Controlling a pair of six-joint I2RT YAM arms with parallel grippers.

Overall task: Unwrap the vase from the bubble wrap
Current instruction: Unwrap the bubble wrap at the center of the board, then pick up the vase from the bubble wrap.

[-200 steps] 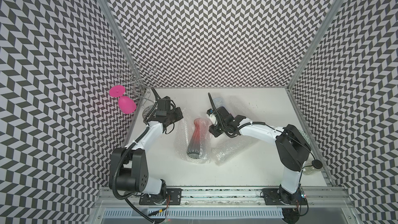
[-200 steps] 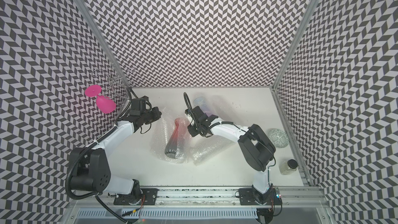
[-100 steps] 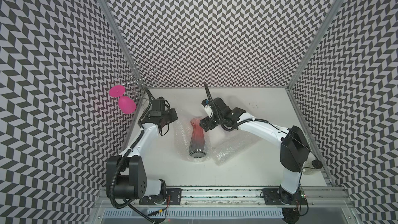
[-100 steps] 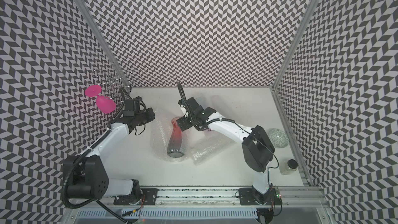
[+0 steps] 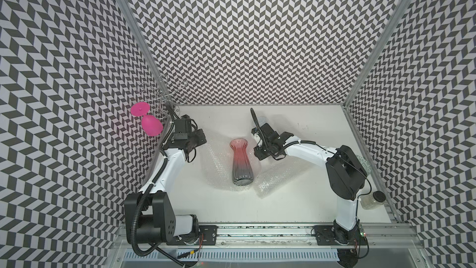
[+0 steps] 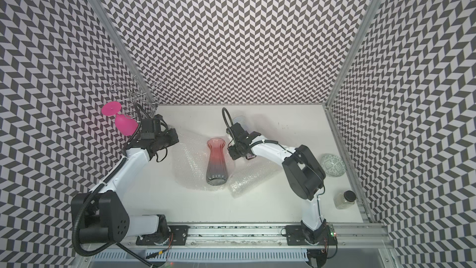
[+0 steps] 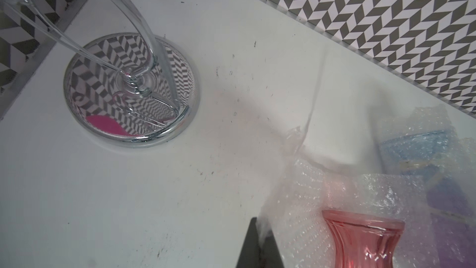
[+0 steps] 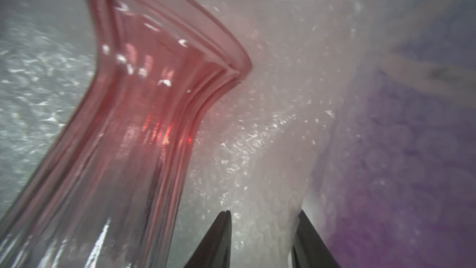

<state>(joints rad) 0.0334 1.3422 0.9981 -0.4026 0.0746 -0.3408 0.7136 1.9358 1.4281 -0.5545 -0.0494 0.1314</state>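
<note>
The vase (image 5: pixel 240 162) (image 6: pixel 217 162) is ribbed glass, pink at the mouth and dark grey at the base. It lies on its side mid-table, mouth toward the back wall, bare on top. The bubble wrap (image 5: pixel 216 166) (image 6: pixel 188 163) is spread under it and out to both sides. My left gripper (image 5: pixel 198 141) (image 7: pixel 260 228) is shut on the wrap's left edge, away from the vase. My right gripper (image 5: pixel 257 156) (image 8: pixel 264 213) is just right of the vase's neck (image 8: pixel 144 114). A raised fold of wrap (image 8: pixel 268 176) is bunched between its part-closed fingers.
A chrome rack (image 5: pixel 164 96) with a hanging pink glass (image 5: pixel 149 123) stands in the back left corner, close behind my left gripper; its round base (image 7: pixel 131 91) shows in the left wrist view. A blue wrapped item (image 7: pixel 422 145) lies at the back. A patterned dish (image 6: pixel 332 165) and a jar (image 6: pixel 343 199) sit far right.
The right gripper swung left over the vase's mouth with its jaws wide, then came back to the right of the neck and closed on wrap. The left gripper drew slightly left with the wrap's edge.
</note>
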